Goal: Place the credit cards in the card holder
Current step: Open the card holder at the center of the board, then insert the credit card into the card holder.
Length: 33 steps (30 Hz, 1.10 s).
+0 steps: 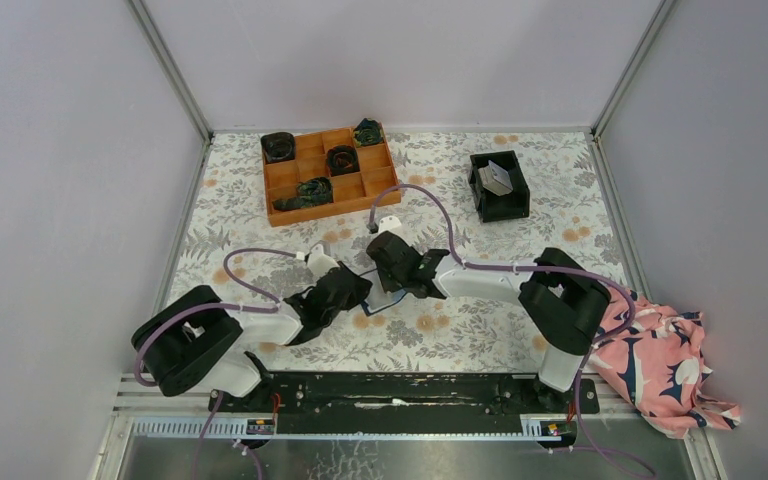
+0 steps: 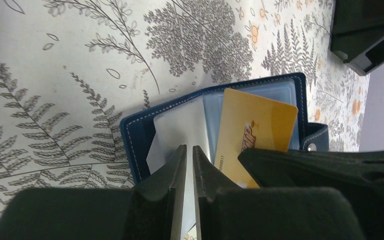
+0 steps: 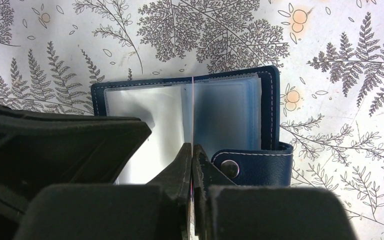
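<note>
so the yellow card (image 2: 255, 127) is standing on its long edge right over the open card holder (image 3: 267, 115), its lower end clamped in the right gripper (image 3: 193, 150), which is closed tight on it. From the right wrist view you only see the card as a thin pale line running up the middle of the clear sleeves (image 3: 220, 112). The card holder lies flat and open on the table (image 2: 55, 75), roughly midway between the two arms, snap tab (image 3: 252, 165) poking out on the side nearest the right gripper. The left gripper (image 2: 190, 152) sits over the other half, fingers nearly together and just above one see-through sleeve page. Further back there's a black bin (image 1: 500, 186) with grey cards (image 1: 498, 178) in it, and an orange tray (image 1: 328, 173) to its left
</note>
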Each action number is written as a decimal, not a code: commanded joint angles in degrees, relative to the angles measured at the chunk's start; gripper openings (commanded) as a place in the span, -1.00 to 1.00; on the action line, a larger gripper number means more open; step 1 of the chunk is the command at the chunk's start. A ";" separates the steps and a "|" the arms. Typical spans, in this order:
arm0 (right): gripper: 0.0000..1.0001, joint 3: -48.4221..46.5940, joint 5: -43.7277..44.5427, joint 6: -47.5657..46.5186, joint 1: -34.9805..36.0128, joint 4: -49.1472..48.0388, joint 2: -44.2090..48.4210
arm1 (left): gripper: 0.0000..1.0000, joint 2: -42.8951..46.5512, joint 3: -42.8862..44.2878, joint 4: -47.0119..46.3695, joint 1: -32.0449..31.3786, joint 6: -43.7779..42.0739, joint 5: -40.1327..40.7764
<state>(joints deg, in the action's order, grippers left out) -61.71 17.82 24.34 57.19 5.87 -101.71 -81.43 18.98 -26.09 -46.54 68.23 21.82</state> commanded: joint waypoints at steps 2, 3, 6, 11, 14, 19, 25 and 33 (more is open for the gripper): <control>-1.00 1.19 -3.06 -0.52 -1.34 3.12 1.84 | -0.68 1.58 -0.10 1.39 -1.53 -2.19 -2.42; -1.00 1.21 -3.53 -0.54 -1.54 3.03 1.94 | -0.69 1.71 -0.05 1.77 -1.95 -2.28 -2.43; -1.00 1.50 -4.59 -0.53 -2.43 2.69 2.29 | -0.69 1.81 -0.10 2.96 -2.77 -2.54 -2.55; -1.00 1.82 -7.15 -0.51 -3.85 2.28 2.59 | -0.71 1.09 -0.82 4.03 -3.42 -2.88 -2.69; -1.00 2.50 -9.62 -0.13 -4.93 1.20 3.13 | -0.73 0.75 -0.96 5.10 -3.59 -3.05 -2.47; -1.00 4.16 -14.60 0.27 -7.63 -0.86 3.89 | -0.74 0.64 -1.15 7.08 -3.71 -3.17 -1.25; -1.00 8.17 -23.96 1.28 -14.24 -4.90 5.48 | -0.76 0.12 -0.94 8.75 -3.65 -3.30 -0.13; -1.00 11.05 -36.11 2.54 -20.26 -9.62 3.13 | -0.77 -1.41 -0.13 8.76 -3.64 -3.70 0.28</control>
<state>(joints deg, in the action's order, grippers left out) -52.36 -11.88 26.57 38.76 -1.43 -97.76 -80.84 18.96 -22.52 -49.89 66.70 20.01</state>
